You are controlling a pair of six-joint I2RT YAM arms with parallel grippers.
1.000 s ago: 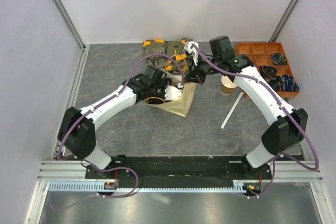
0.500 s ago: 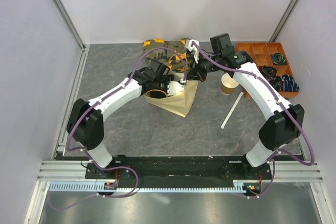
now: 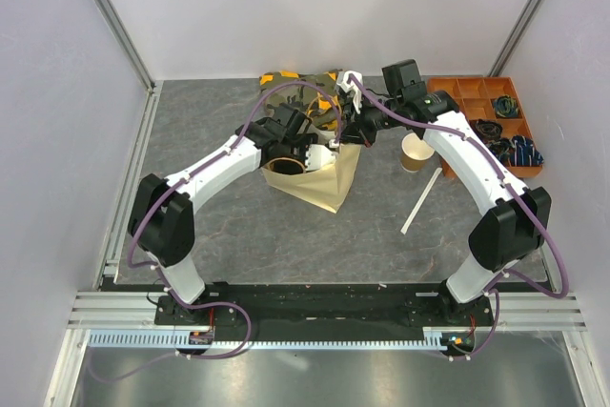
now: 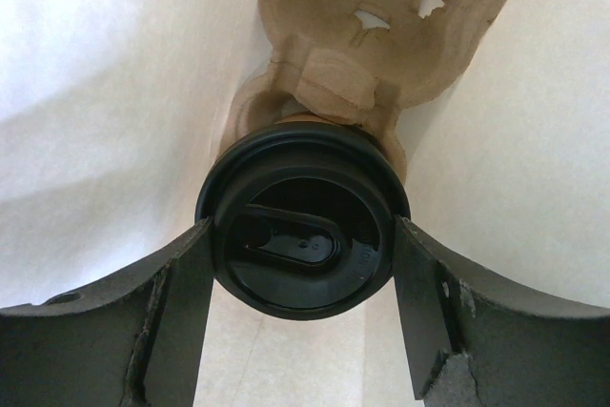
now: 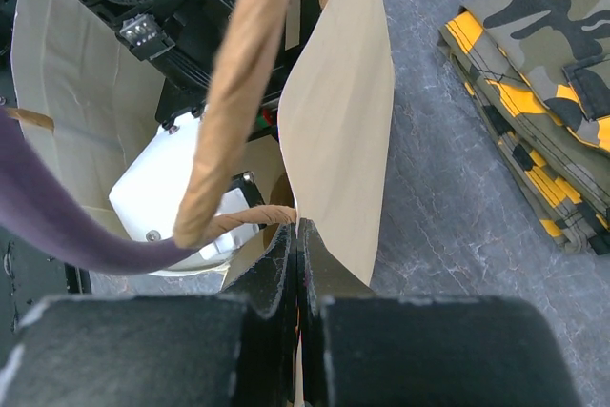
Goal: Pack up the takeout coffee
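Observation:
The takeout coffee point(image 4: 303, 235), a cup with a black lid facing the camera, sits between the fingers of my left gripper point(image 4: 303, 269), which press on the lid's two sides. It is inside the paper bag point(image 3: 329, 183), just above the pulp cup carrier point(image 4: 381, 16) at the bag's bottom. In the top view my left gripper point(image 3: 297, 147) reaches into the bag's mouth and the cup is hidden. My right gripper point(image 5: 298, 231) is shut on the bag's rim point(image 5: 338, 111) beside the twisted paper handle point(image 5: 248, 73); it also shows in the top view point(image 3: 343, 138).
A lidless tan cup point(image 3: 414, 152) stands right of the bag. A white stick point(image 3: 419, 202) lies in front of it. A camouflage cloth point(image 3: 300, 88) lies behind the bag, also in the right wrist view point(image 5: 534, 64). An orange compartment tray point(image 3: 448, 92) sits far right.
My left gripper has barely moved in the bag's mouth. The bag has been pulled more upright by my right gripper, which has barely shifted.

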